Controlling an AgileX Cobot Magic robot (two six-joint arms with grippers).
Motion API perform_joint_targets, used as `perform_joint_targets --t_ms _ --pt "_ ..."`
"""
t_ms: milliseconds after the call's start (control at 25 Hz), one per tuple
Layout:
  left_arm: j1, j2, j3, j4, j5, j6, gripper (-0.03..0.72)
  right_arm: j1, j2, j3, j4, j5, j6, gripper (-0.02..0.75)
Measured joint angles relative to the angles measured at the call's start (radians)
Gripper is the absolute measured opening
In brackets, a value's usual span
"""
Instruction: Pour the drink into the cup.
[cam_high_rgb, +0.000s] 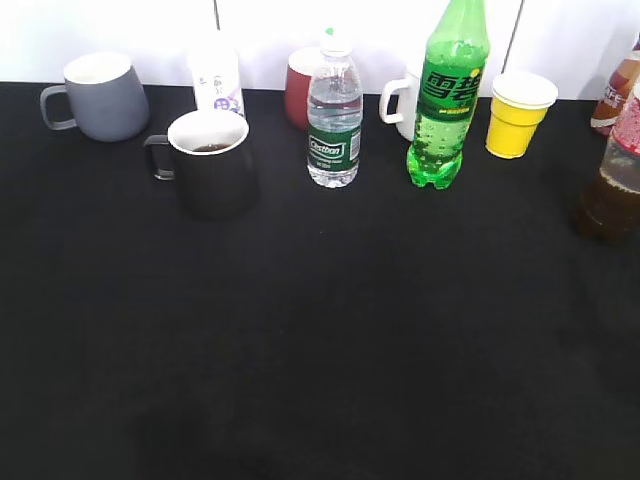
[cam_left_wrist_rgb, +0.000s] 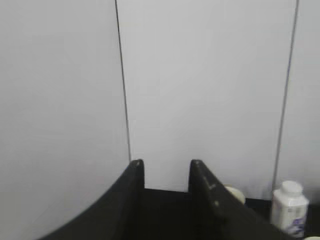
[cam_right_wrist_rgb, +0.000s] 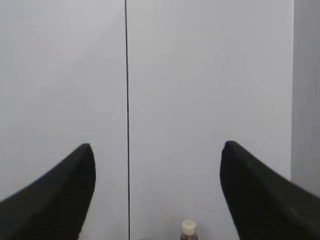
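**Tea bottle sitting at the right edge, mug holding dark liquid**

The drink, a clear bottle of brown tea with a red label, is standing at the far right edge of the black counter. The cup is sitting well apart on the left, showing dark liquid inside. Between them a water bottle and a green soda bottle are standing upright. The left gripper is holding its fingers slightly parted on nothing; the right gripper is keeping its fingers spread wide.
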Motion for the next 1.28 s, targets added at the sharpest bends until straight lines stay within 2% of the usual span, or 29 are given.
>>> perform_joint_targets --t_ms 40,80,160,200,240,280,320,400,440,480,520,600,680,880,960,1080,1280 --pt "0.0 0.0 -0.001 -0.006 0.0 0.0 0.238 0.0 0.0 0.0 -0.001 0.0 0.001 0.583" --pt "0.0 0.0 -0.001 -0.012 0.0 0.002 0.238 0.0 0.0 0.0 -0.001 0.0 0.002 0.531" --pt "0.0 0.0 -0.001 -0.027 0.009 0.002 0.238 0.0 0.0 0.0 -0.001 0.015 0.007 0.296" --pt "-0.006 0.0 -0.001 -0.027 0.04 0.012 0.238 0.0 0.0 0.0 0.023 0.065 0.007 0.202" --pt "-0.023 -0.003 -0.001 -0.024 0.08 0.068 0.233 0.0 -0.002 -0.002 0.102 0.177 0.004 0.152" --pt "-0.04 -0.013 0.0 -0.014 0.101 0.142 0.228 0.0 -0.002 -0.007 0.268 0.338 -0.106 0.134" --pt "-0.049 -0.033 0.003 -0.001 0.096 0.17 0.223 0.0 -0.002 -0.008 0.522 0.502 -0.366 0.129" --pt "-0.058 -0.068 0.03 0.002 0.023 0.187 0.187 0.011 -0.002 -0.008 1.049 0.636 -0.912 0.125" --pt "-0.058 -0.092 0.063 0.002 0.01 0.194 0.164 0.013 -0.013 -0.008 1.209 0.673 -1.133 0.125" --pt "-0.058 -0.13 0.119 0.002 0.01 0.196 0.141 0.013 -0.032 -0.008 1.288 0.715 -1.223 0.125" --pt "-0.058 -0.186 0.178 0.002 0.018 0.197 0.129 0.013 -0.068 -0.008 1.312 0.747 -1.258 0.125" --pt "-0.058 -0.314 0.266 -0.01 0.053 0.198 0.123 0.013 -0.166 -0.008 1.269 0.774 -1.275 0.125" --pt "-0.058 -0.403 0.285 -0.033 0.108 0.198 0.121 0.013 -0.248 -0.008 1.218 0.849 -1.277 0.125" --pt "-0.058 -0.411 0.299 -0.11 0.234 0.198 0.118 0.013 -0.341 0.016 1.111 1.009 -1.265 0.125" --pt "-0.058 -0.411 0.365 -0.117 0.284 0.198 0.118 0.013 -0.341 0.059 1.086 1.018 -1.238 0.125" --pt "-0.058 -0.411 0.433 -0.144 0.281 0.198 0.118 0.013 -0.341 0.086 1.064 1.021 -1.216 0.125" --pt "-0.058 -0.411 0.433 -0.152 0.276 0.198 0.118 0.013 -0.341 0.105 1.078 1.099 -1.178 0.125"
